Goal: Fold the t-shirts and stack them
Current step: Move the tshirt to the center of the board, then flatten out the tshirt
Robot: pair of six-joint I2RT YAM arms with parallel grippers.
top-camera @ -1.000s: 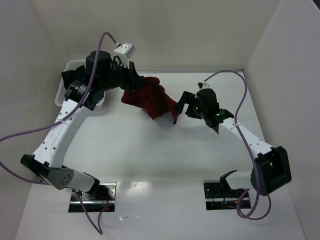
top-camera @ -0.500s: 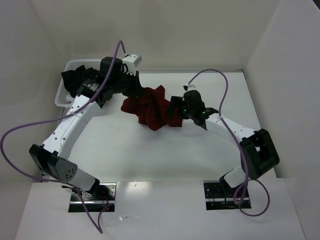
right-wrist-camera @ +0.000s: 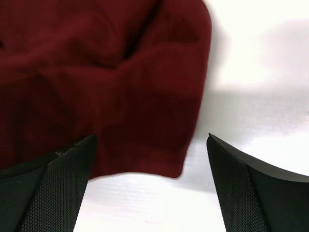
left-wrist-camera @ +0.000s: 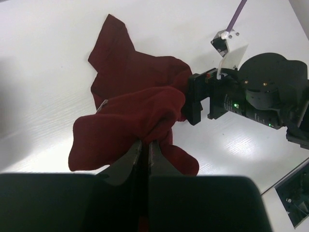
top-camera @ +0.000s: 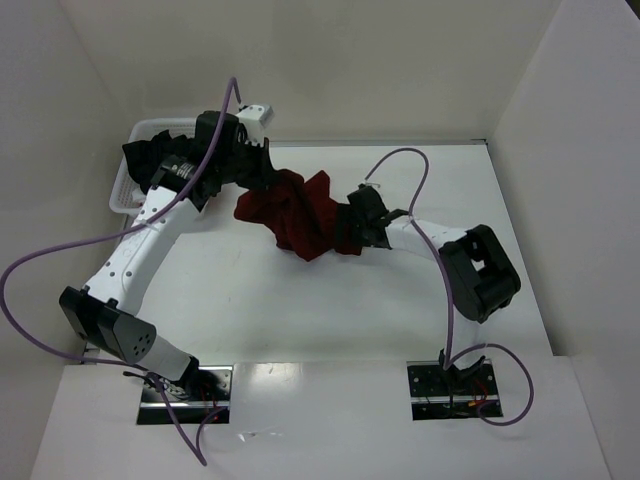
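The maroon t-shirt [top-camera: 300,212] lies crumpled on the white table, partly lifted at its left end. My left gripper [top-camera: 268,172] is shut on a bunched fold of it; in the left wrist view [left-wrist-camera: 144,143] the cloth [left-wrist-camera: 130,111] hangs from the closed jaws. My right gripper [top-camera: 352,222] is open, low at the shirt's right edge; in the right wrist view [right-wrist-camera: 152,137] a hem corner [right-wrist-camera: 159,145] lies between the spread fingertips. The black t-shirt [top-camera: 150,160] lies in the white mesh basket [top-camera: 122,192] at the far left.
White walls close in the table at the back and both sides. Purple cables loop over both arms. The right arm's elbow [top-camera: 480,272] is folded over the table's right half. Two metal base plates [top-camera: 185,392] sit at the near edge.
My right gripper has moved left and down to the shirt's right edge, its arm folding. My left gripper has shifted right a little, still holding the maroon shirt.
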